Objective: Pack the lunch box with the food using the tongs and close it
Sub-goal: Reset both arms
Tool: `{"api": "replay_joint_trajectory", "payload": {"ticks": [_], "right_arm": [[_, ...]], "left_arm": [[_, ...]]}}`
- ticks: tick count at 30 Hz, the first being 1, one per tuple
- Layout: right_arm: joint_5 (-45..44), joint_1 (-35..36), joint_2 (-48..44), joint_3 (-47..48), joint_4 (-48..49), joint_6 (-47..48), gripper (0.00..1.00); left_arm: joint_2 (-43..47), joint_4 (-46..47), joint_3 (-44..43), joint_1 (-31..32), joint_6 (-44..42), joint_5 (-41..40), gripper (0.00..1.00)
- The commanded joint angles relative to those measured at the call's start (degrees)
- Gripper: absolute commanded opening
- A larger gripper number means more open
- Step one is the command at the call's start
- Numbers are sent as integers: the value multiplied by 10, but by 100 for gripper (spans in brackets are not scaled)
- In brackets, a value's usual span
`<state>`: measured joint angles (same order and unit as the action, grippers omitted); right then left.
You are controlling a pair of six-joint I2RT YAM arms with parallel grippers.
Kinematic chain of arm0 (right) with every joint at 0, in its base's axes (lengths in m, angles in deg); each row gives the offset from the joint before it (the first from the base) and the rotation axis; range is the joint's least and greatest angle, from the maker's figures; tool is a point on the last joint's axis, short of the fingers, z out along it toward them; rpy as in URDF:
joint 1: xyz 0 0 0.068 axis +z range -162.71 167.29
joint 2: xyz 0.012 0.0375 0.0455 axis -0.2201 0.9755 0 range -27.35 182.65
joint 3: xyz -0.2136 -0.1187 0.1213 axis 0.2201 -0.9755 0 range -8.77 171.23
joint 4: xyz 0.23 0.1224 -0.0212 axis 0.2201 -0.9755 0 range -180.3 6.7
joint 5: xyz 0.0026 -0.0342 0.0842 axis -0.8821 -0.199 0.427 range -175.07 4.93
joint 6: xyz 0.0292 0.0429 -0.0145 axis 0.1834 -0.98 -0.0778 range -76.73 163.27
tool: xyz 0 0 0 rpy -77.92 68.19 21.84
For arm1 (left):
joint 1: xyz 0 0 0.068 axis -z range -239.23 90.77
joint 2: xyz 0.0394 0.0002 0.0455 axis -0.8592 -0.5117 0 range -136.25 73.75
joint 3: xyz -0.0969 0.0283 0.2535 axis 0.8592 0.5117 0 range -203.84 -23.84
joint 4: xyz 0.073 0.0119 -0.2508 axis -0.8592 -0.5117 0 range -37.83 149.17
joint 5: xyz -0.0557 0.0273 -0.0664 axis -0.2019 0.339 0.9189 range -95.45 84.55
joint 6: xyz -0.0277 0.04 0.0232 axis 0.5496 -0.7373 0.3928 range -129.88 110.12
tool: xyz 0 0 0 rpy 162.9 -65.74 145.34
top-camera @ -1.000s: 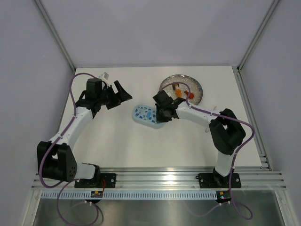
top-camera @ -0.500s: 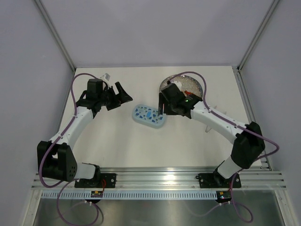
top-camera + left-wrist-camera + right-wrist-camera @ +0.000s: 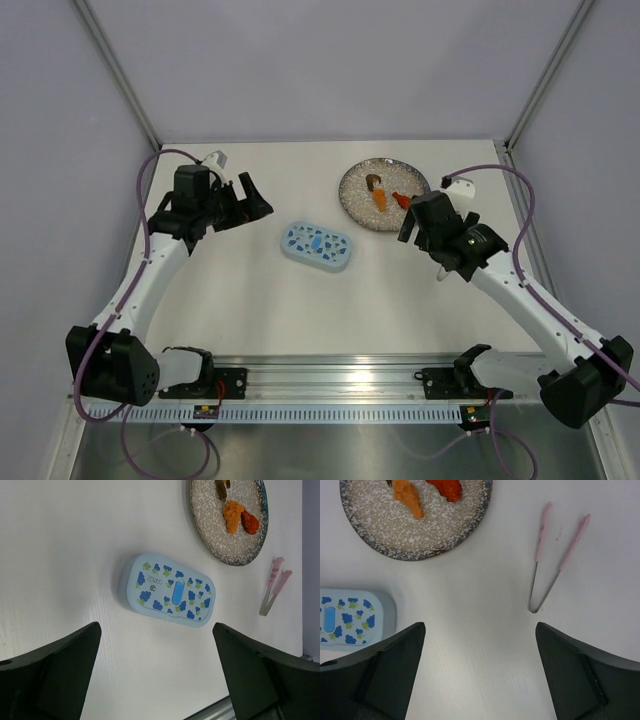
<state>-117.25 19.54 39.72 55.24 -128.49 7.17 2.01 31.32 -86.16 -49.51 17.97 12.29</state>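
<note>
Right end effector (image 3: pixel 480 627) has swung from lunch box (image 3: pixel 317 246) to right of plate (image 3: pixel 360 206), released, empty | left end effector (image 3: pixel 257 197) released, well left of plate | lunch box lidded, left of plate | food (image 3: pixel 380 197) on plate | tongs (image 3: pixel 543 530) right of plate

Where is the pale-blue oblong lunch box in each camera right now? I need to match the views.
Top external: the pale-blue oblong plastic lunch box is about mid-frame, lower left of the round grey speckled plate.
Left wrist: mid-frame, lid on, lower left of the plate.
Right wrist: at the left edge, only one rounded end showing.
Shared landmark: that plate, in all three views.
</note>
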Motion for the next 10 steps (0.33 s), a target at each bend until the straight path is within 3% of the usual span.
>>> {"api": "replay_joint_trajectory", "payload": {"ticks": [1,10], "right_arm": [[-58,2,-44,-19,-31,-39,100],[-82,2,-116,-73,-54,-65,99]], "left_arm": [[27,-22,-35,2,-41,-34,99],[61,-52,-40,2,-70,-69,99]]}}
